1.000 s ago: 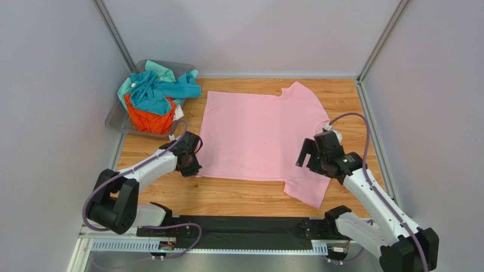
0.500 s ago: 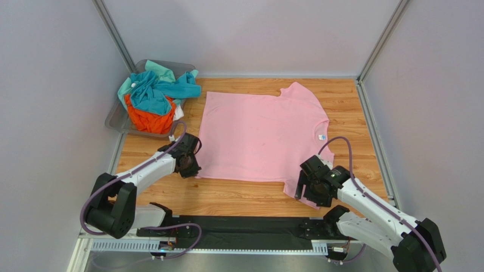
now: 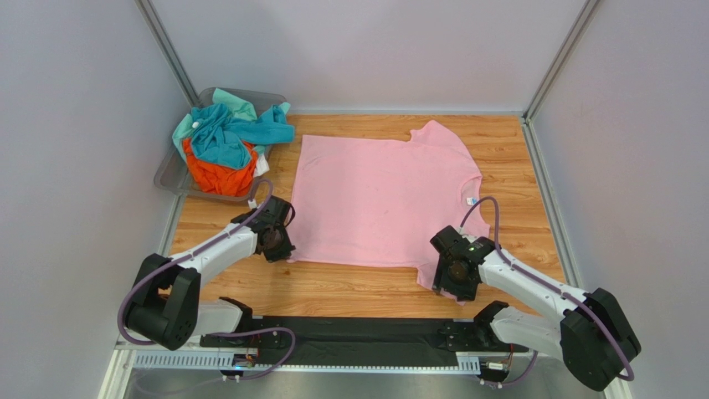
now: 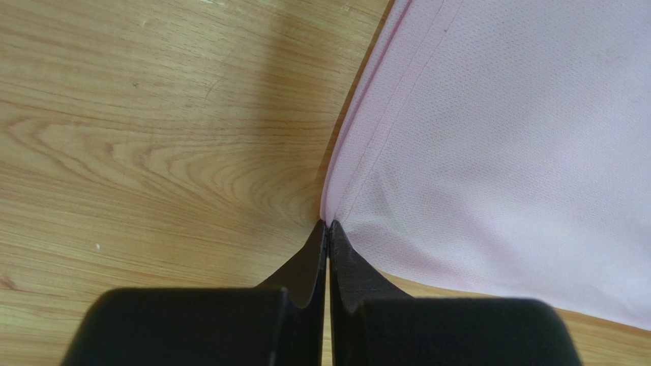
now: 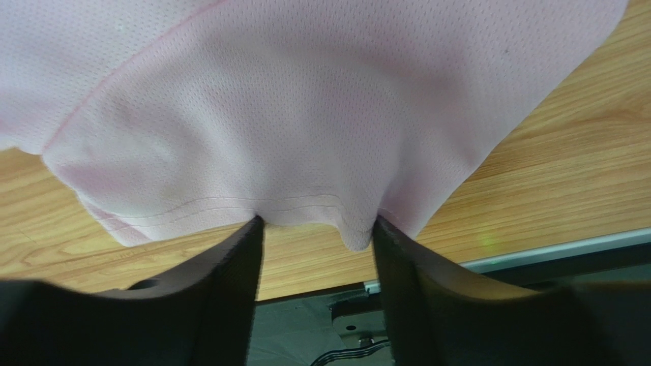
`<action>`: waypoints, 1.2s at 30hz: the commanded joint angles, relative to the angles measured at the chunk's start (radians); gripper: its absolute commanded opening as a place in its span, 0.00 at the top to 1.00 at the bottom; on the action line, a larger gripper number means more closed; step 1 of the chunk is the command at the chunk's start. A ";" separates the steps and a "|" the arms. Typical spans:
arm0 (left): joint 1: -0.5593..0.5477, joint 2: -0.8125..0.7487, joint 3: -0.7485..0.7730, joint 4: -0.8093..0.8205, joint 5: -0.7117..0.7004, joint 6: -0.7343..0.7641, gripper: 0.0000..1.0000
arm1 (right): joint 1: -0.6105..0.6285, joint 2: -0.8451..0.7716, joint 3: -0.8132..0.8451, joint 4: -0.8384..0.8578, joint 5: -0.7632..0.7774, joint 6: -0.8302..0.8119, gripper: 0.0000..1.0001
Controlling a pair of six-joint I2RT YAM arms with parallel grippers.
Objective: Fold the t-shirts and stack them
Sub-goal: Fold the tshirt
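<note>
Item one: a pink t-shirt (image 3: 387,199), which we found spread flat on the wooden tabletop (image 3: 349,287), collar toward the right side and hem toward the left, one sleeve pointing to the far edge and the other to the near edge. Item two: the left claw (image 4: 328,225), which we logged at the shirt's near-left hem corner, its two fingers (image 4: 306,267) pressed together with no gap, the cloth gathered into a small pucker right at their tips, so we recorded it as pinching that corner. Item three: the right claw (image 5: 317,225), which we logged low over the near sleeve; its fingers (image 5: 229,274) stood well apart, straddling the stitched sleeve edge, which sagged between them, and nothing was clamped. Item four: a clear plastic bin (image 3: 171,179) off the tabletop's far-left corner, in which we noted a loose heap of teal shirts (image 3: 220,133) lying over an orange shirt (image 3: 218,176), well apart from the pink one.
</note>
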 commanded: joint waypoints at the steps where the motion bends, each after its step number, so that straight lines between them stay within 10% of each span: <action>1: 0.003 -0.013 -0.015 0.020 0.019 0.005 1.00 | 0.006 0.016 0.015 0.042 0.060 0.026 0.48; 13: 0.003 -0.062 0.003 0.011 0.063 0.013 1.00 | 0.006 -0.064 0.062 0.016 0.050 -0.005 1.00; 36: 0.033 0.103 0.342 -0.054 -0.012 0.062 1.00 | -0.236 0.154 0.521 0.154 0.229 -0.313 1.00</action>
